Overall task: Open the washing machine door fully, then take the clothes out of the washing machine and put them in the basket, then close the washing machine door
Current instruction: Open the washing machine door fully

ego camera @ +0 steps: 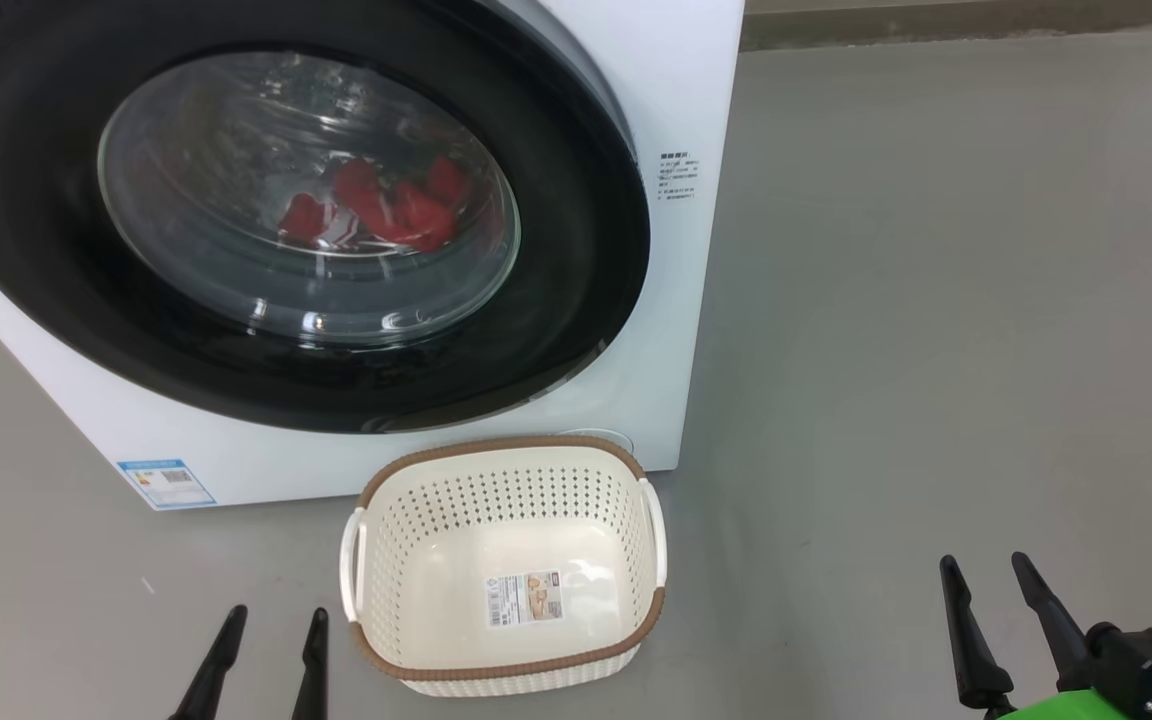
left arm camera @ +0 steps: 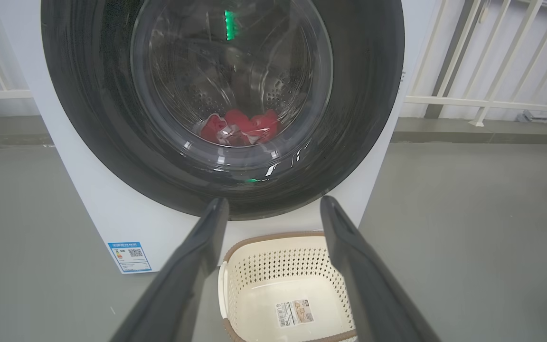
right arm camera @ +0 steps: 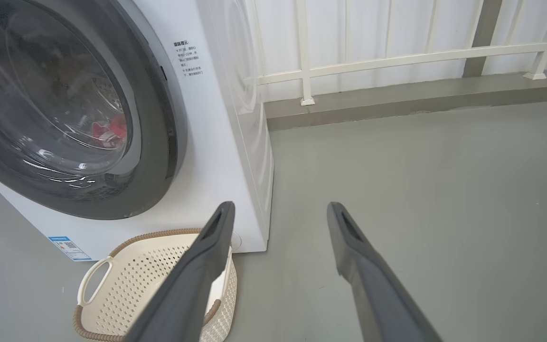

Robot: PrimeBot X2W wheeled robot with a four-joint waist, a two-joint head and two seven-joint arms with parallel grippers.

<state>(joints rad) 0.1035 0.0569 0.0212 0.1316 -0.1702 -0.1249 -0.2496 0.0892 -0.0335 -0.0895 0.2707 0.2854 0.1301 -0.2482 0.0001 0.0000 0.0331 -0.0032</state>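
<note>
White washing machine [ego camera: 636, 120] fills the upper left of the head view, standing on grey floor [ego camera: 936, 350]. Washing machine door [ego camera: 556, 300] is closed flat against the front, with a glossy black rim around a clear bulging window. Clothes [ego camera: 376, 210] are red, a bunched heap seen through the glass, lying low in the steel drum near the window's centre. Blue sticker [ego camera: 166, 483] sits at the lower left corner of the machine front. Small printed text [ego camera: 678, 178] is on the white panel right of the door.

Basket [ego camera: 496, 500] is cream with a brown rim and a white handle on each short side. It stands upright on the floor at lower centre of the head view, just in front of the machine's lower right part. Paper label [ego camera: 526, 598] lies on its bottom.

Left gripper [ego camera: 277, 612] is at the bottom left of the head view, fingers spread and gripping nothing, just left of the basket and not touching it. In the left wrist view its fingers frame the basket and the door's bottom edge. Right gripper [ego camera: 984, 560] is at the bottom right, jaws spread and holding nothing, well apart from the basket over bare floor. The right wrist view has machine and basket at left and a white railing [right arm camera: 397, 57] across the top.
</note>
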